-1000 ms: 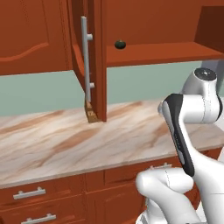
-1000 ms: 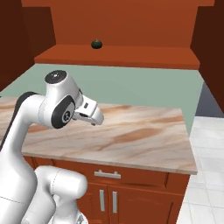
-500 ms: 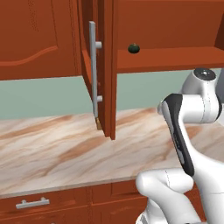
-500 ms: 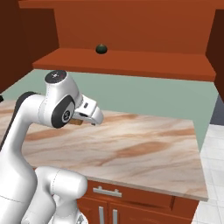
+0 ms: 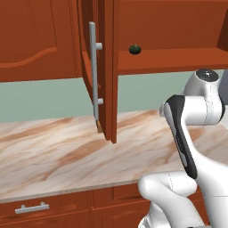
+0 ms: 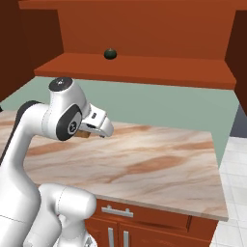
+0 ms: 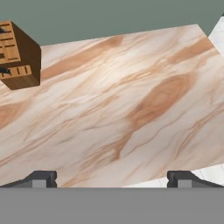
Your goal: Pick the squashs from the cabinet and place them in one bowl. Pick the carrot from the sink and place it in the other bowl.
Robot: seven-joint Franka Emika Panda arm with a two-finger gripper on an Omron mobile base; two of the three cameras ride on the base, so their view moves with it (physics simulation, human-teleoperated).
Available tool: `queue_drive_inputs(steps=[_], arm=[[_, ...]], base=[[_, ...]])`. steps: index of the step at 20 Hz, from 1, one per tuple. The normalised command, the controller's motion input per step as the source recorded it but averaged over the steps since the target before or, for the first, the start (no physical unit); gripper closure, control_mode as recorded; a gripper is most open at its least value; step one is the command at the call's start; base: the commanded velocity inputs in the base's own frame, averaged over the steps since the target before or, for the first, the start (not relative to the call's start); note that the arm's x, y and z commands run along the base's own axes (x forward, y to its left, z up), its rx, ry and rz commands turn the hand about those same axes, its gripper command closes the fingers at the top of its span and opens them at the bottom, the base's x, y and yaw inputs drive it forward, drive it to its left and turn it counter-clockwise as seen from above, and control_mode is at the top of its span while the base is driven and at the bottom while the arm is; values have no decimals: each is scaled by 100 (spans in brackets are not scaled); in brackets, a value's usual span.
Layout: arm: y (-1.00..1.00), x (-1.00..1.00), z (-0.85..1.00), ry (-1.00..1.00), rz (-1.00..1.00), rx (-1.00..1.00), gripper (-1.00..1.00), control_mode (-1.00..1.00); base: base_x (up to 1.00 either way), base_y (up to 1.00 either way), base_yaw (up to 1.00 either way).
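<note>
We see one dark green squash (image 5: 135, 49) resting on the shelf of the open red-brown cabinet (image 5: 169, 60), right of its door with the grey bar handle (image 5: 94, 75); our gripper (image 7: 111, 179) hangs above the marble counter (image 7: 131, 100), jaws spread wide and holding nothing; a wooden knife block (image 7: 16, 54) stands near the wall.
</note>
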Motion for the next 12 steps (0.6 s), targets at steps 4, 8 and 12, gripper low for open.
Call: queue_drive_inputs(steps=[4,8,12], arm=[[0,0,0,0,0,0,-100,100],[0,0,0,0,0,0,-100,100],[0,0,0,0,0,0,-100,100]], base=[[0,0,0],[0,0,0],[0,0,0]])
